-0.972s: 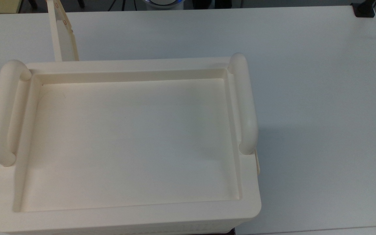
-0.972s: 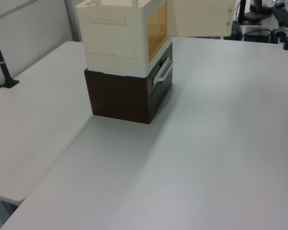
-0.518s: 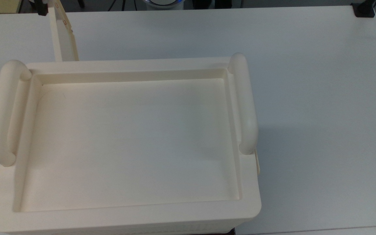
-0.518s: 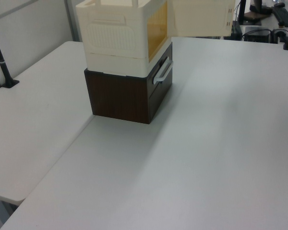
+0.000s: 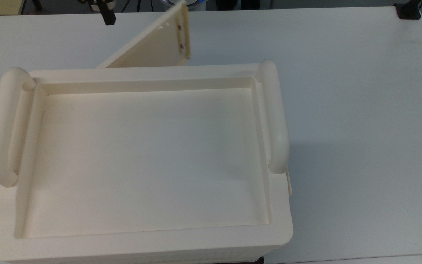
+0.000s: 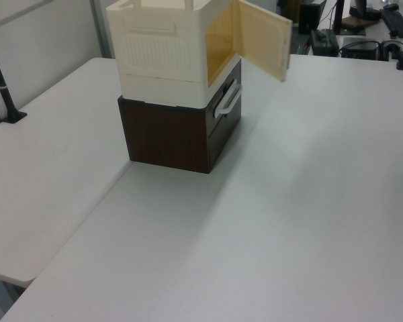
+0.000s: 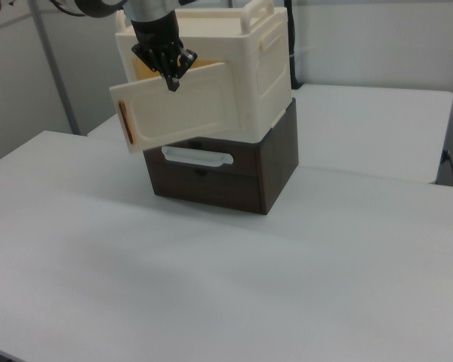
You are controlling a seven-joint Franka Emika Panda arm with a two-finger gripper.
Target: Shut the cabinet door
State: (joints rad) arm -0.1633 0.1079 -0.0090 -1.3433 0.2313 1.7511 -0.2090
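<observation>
Jaws pinched together, gripper (image 7: 171,77) clear of outer face of cabinet door (image 7: 183,109), half-swung, free edge toward right view's left, cabinet (image 7: 245,68) opening behind.

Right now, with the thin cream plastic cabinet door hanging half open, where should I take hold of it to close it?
Go for the free edge of the cabinet door, the end with the brown slots, farthest from the hinge. Come from its outer face, where the gripper is, and push toward the cream cabinet. A thin flat panel probably suits pushing better than pinching.

No text, label, brand, number or sign can be read anywhere.
</observation>
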